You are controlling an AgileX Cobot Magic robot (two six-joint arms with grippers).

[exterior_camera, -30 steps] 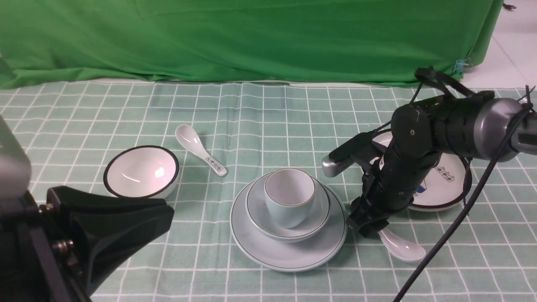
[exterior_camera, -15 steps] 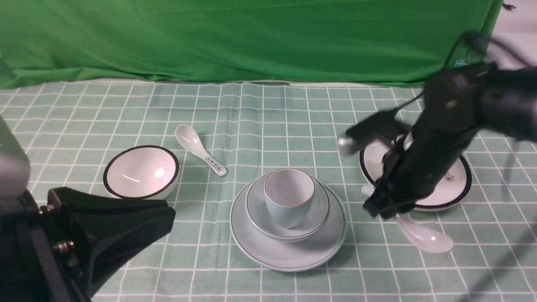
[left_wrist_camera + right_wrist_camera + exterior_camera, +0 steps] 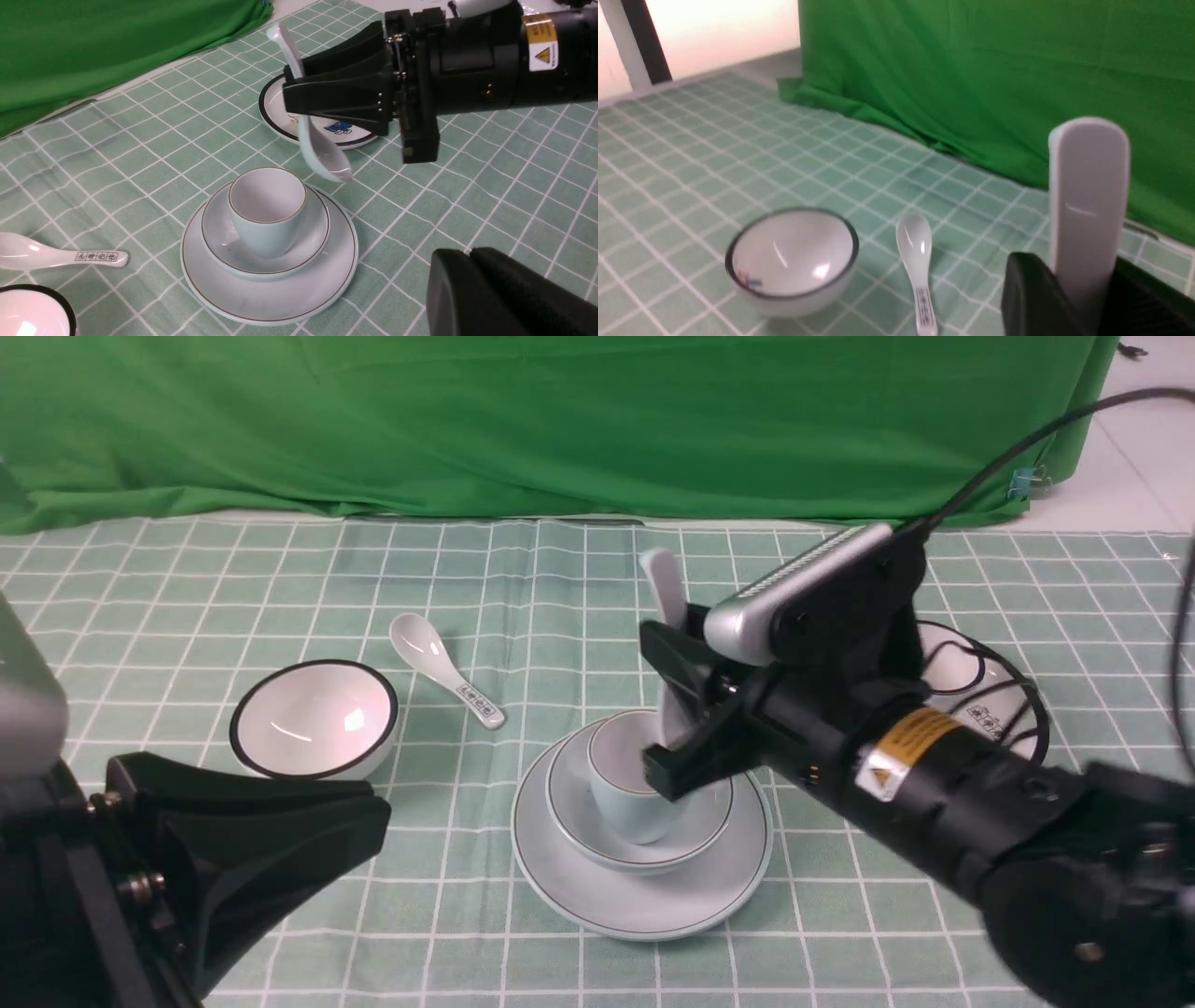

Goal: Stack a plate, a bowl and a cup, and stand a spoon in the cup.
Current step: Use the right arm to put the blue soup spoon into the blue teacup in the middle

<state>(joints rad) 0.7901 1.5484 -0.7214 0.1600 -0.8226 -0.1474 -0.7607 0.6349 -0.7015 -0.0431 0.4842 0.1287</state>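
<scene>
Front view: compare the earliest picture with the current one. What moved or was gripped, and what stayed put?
The right gripper closed on the spoon, lifted it off the cloth and carried it left. It now holds it upright, bowl end down, near the cup but not in it. The plate, bowl and cup stack, the marked spoon and the black-rimmed bowl stayed put.
</scene>
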